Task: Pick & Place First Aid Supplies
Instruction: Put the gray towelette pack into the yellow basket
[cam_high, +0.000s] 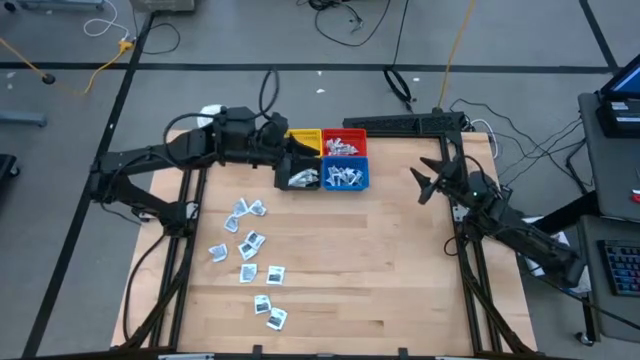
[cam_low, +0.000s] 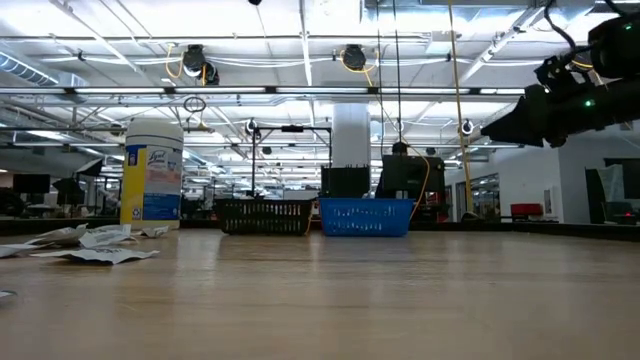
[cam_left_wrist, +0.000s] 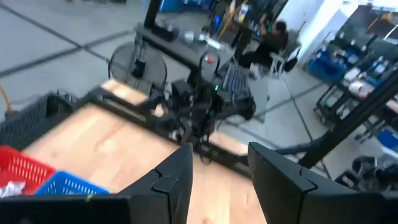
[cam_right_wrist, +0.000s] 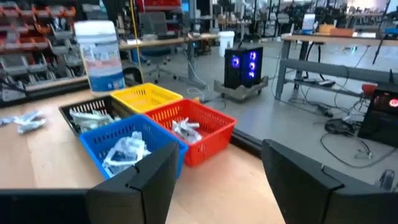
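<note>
I find the first aid packets (cam_high: 248, 243) scattered flat on the table's left half, pointing every way, no common long axis. They look light, thin and slippery; I would pinch each by an edge. Left gripper (cam_high: 292, 160) hovers over the black bin (cam_high: 300, 179), fingers parted, empty. Right gripper (cam_high: 425, 180) waits right, spread.

The wooden table (cam_high: 400, 260) carries four bins (cam_high: 330, 160), with loose packets (cam_high: 250, 245) scattered near them.
</note>
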